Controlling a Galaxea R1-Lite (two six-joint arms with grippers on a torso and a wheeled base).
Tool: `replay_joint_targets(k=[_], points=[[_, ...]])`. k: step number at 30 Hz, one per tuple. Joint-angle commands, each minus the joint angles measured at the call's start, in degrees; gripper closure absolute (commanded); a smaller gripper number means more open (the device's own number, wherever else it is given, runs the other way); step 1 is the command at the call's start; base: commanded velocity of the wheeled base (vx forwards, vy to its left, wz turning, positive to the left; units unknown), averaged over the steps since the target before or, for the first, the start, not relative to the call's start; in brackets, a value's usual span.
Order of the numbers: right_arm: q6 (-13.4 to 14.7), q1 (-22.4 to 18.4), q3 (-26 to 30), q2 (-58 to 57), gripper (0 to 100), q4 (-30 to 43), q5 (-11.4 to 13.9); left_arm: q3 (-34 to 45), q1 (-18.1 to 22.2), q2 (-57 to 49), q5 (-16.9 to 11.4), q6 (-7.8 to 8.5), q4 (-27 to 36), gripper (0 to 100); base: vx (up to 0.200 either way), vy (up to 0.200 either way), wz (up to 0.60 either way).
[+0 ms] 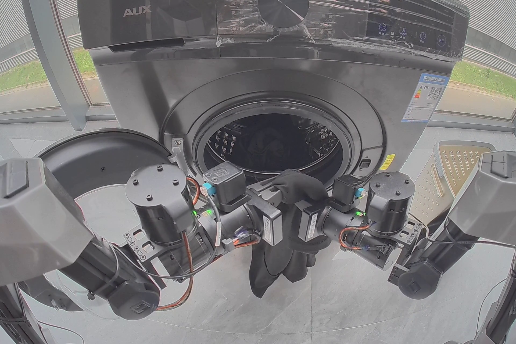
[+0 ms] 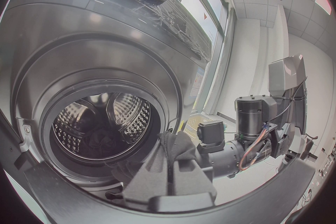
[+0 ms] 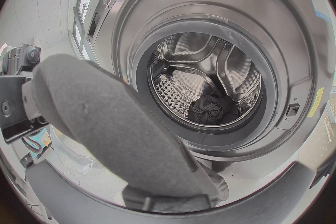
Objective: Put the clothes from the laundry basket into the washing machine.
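Note:
A black garment [image 1: 285, 253] hangs in front of the washing machine's [image 1: 269, 65] open drum mouth, held between both grippers. My left gripper [image 1: 273, 202] is shut on the garment's upper edge, and the cloth [image 2: 175, 146] is pinched between its fingers [image 2: 154, 175]. Facing it from the other side, my right gripper [image 1: 305, 213] is shut on the same garment, whose fabric [image 3: 105, 119] drapes over and hides its fingers. Another dark piece of clothing [image 3: 210, 109] lies at the bottom of the drum [image 2: 101, 137].
The washer's round door [image 1: 97, 162] stands swung open on the left, close behind my left arm. A beige perforated laundry basket [image 1: 457, 167] stands on the floor to the right of the machine. Grey tiled floor lies below the grippers.

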Motion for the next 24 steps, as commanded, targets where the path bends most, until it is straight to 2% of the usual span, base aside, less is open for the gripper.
replay_joint_targets(k=[1,2,4,5,7,10,16,24], points=[[0.04,0.63,1.44,-2.00,100,-0.04,-0.08,-0.26,0.84,0.91,0.12,-0.08,0.01,100,0.000,0.000,0.00],[0.04,0.63,1.97,-2.61,100,-0.04,-0.08,-0.61,1.11,0.91,0.03,-0.17,0.01,0,0.000,0.000,0.00],[0.04,0.63,2.41,-3.05,100,-0.04,-0.08,-0.79,1.20,1.00,0.03,-0.26,0.01,0,0.000,0.000,0.00],[0.21,0.54,4.25,-5.07,100,0.05,-0.08,-1.05,2.07,0.91,0.12,-1.23,0.01,0,0.000,0.000,0.00],[0.39,0.45,5.31,-6.22,100,0.05,-0.08,-0.87,2.69,0.82,0.03,-1.49,0.01,0,0.000,0.000,0.00],[0.92,-0.52,7.77,-9.03,100,-0.04,-0.08,0.18,4.45,0.82,-0.50,-1.49,-0.17,0,0.000,0.000,0.00],[3.03,-2.36,9.17,-10.52,100,-0.13,0.01,1.50,5.85,1.61,-0.50,-1.40,-0.61,0,0.000,0.000,0.00],[3.03,-2.63,9.17,-11.93,100,-1.36,0.10,3.96,6.91,4.25,-0.50,-1.49,-1.84,0,0.000,0.000,0.00]])
